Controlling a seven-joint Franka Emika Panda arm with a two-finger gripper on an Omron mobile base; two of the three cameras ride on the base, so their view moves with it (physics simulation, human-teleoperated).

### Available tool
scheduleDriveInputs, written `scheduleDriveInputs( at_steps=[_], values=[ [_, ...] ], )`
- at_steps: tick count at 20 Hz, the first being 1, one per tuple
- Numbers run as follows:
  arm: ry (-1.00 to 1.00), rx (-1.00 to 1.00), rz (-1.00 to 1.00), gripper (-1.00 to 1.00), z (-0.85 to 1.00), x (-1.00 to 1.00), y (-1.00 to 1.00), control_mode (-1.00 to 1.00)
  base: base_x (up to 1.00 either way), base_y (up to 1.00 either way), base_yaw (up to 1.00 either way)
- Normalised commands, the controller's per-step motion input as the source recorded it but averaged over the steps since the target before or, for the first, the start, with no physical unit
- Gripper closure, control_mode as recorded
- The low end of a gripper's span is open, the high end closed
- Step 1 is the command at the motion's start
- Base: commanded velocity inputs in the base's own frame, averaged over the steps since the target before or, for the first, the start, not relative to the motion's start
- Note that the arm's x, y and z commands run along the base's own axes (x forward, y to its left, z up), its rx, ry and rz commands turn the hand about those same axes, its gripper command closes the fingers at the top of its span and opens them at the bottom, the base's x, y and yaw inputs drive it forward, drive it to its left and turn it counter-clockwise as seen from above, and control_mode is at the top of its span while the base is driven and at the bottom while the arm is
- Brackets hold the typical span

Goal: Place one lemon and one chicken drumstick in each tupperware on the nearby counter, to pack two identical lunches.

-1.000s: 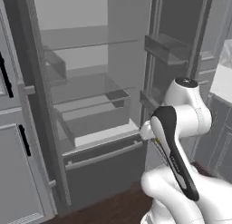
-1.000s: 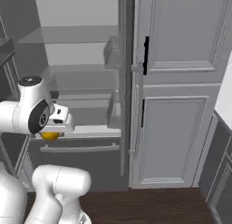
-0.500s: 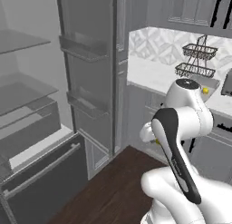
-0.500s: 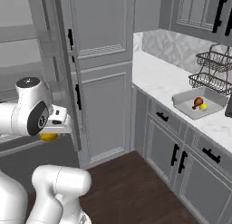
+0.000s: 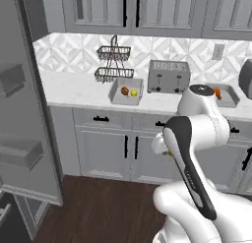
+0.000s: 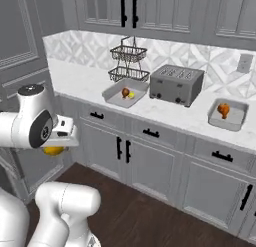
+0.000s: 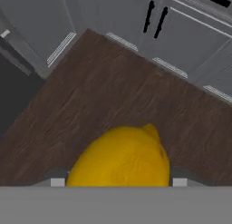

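My gripper [image 6: 55, 147] is shut on a yellow lemon [image 7: 122, 158], held low in front of the grey cabinets and above the wood floor; the same lemon [image 6: 53, 151] shows under the hand. On the white counter [image 5: 74, 89] a grey tupperware [image 5: 114, 93] holds a chicken drumstick [image 5: 125, 91] and another lemon [image 5: 134, 93]. Further right, a second tupperware [image 6: 239, 117] holds one drumstick [image 6: 223, 109]. Both tupperwares lie well away from the gripper, across the counter's front edge.
A silver toaster [image 6: 176, 83] stands between the two tupperwares, with a two-tier wire rack [image 6: 129, 63] behind the left one. An open fridge door [image 5: 24, 119] stands at the left. A dark appliance [image 5: 246, 78] sits at the counter's far right. Dark wood floor [image 7: 113, 91] lies below.
The whole picture has swung from the open fridge to the counter, so the base has turned. The lemon stays in the gripper, held the same way.
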Motion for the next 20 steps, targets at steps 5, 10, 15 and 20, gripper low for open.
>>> scheduleDriveInputs(
  at_steps=[5,10,15,20],
  values=[
    [0.00,0.00,0.00,1.00,0.00,0.00,0.00,1.00,0.10,-0.70,-0.70],
    [0.00,0.00,0.00,1.00,0.00,0.00,0.00,1.00,0.42,-0.79,-0.55],
    [0.00,0.00,0.00,1.00,0.00,0.00,0.00,1.00,0.96,-0.56,-0.07],
    [0.00,0.00,0.00,1.00,0.00,0.00,0.00,1.00,0.57,-0.55,0.19]
  ],
)
